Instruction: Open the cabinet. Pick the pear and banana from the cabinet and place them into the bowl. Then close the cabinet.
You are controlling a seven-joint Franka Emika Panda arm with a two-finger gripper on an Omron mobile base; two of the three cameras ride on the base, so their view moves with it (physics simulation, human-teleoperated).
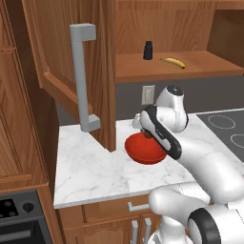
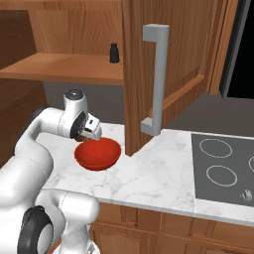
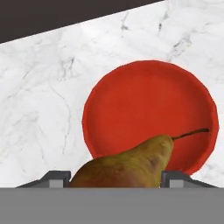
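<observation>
- We've got a white marble counter (image 1: 90, 167) with a dark wall behind it.
- Small black bottle (image 1: 148, 50) standing upright on the shelf.
- Outlet (image 1: 148, 94) on the wall.
- Stovetop (image 2: 223, 168) at the right, burner rings showing.

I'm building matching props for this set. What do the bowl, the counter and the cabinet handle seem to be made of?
Bowl: glossy red, probably glazed ceramic or plastic; soft highlights.
Counter: white stone, marble-like; grey veins.
Cabinet handle: matte grey bar, likely brushed metal, though painted plastic is possible.
</observation>
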